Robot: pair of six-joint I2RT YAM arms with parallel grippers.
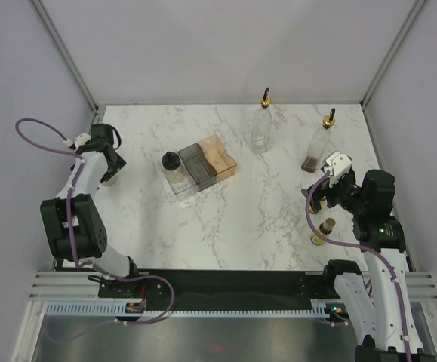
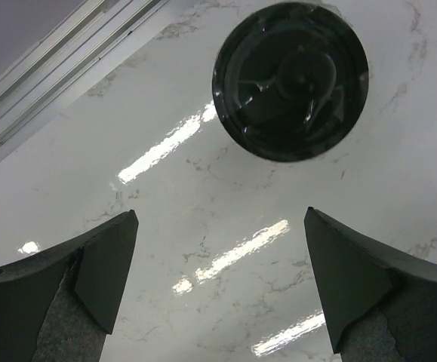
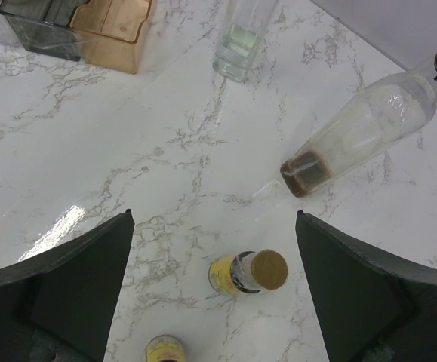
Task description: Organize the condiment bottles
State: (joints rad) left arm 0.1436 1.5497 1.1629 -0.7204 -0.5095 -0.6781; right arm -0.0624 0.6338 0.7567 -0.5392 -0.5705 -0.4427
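Observation:
A black-lidded jar (image 2: 290, 79) stands on the marble just ahead of my open left gripper (image 2: 222, 215), near the table's left edge; nothing lies between the fingers. Another black-lidded jar (image 1: 173, 167) sits in the clear bin (image 1: 182, 185). Two tall clear bottles with gold spouts stand at the back, one nearly empty (image 1: 261, 130) and one with a brown residue (image 1: 317, 148). My right gripper (image 3: 214, 219) hangs open above a small yellow bottle (image 3: 248, 273) with a brown cap. A second yellow bottle (image 3: 165, 351) stands closer to the arm.
Clear, grey (image 1: 195, 166) and orange (image 1: 219, 157) bins stand side by side in the middle of the marble table (image 1: 241, 219). A metal rail (image 2: 67, 53) runs along the table's left edge by the left gripper (image 1: 111, 167). White walls close in the back and both sides.

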